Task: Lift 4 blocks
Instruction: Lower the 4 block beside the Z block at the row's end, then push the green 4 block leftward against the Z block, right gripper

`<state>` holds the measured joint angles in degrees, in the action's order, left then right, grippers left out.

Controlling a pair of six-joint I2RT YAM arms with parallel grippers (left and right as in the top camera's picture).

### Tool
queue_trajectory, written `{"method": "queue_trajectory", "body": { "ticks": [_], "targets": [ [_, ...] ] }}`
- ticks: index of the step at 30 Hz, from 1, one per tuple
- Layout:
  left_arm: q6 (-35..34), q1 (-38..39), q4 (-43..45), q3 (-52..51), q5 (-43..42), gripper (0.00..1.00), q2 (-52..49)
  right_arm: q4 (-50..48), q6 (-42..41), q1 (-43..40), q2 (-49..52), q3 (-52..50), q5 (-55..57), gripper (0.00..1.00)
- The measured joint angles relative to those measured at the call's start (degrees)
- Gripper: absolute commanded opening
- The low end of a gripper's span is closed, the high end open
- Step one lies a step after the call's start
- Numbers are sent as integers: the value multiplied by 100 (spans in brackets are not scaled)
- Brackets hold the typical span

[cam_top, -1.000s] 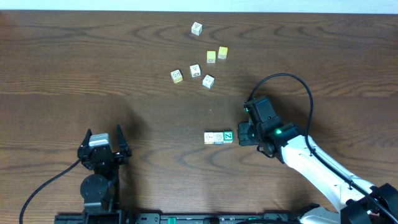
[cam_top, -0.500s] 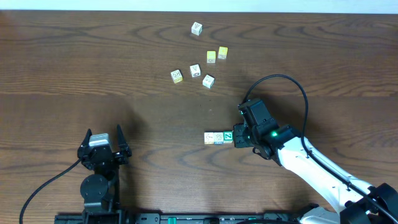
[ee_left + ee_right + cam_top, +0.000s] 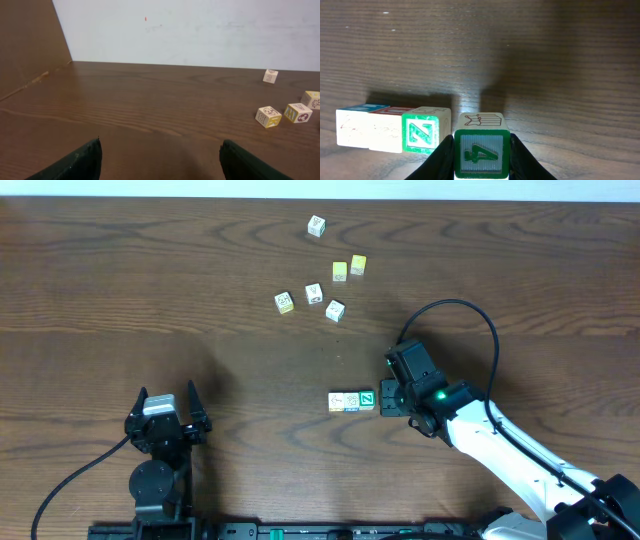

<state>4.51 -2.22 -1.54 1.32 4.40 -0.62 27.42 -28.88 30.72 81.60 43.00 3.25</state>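
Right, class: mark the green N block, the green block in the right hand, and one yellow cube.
green N block [image 3: 422, 133], right wrist view, lettered face
held green block [image 3: 481, 154], right wrist view, front face
yellow cube [image 3: 358, 264], overhead view, top

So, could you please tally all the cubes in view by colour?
yellow cubes: 2
green-faced cubes: 2
pale cubes in the row: 2
pale scattered cubes: 4
Total: 10

Wide bare tabletop [image 3: 180, 310] L of block row [image 3: 351, 401] & scattered cubes [image 3: 314, 293]; gap btwn them passable.
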Motion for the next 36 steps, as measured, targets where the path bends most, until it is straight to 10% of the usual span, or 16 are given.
{"method": "queue_trajectory", "body": {
  "ticks": [36],
  "targets": [
    [0,0,0,0,0,75,0,-160,-92,177,356,0,13,6]
  ]
}}
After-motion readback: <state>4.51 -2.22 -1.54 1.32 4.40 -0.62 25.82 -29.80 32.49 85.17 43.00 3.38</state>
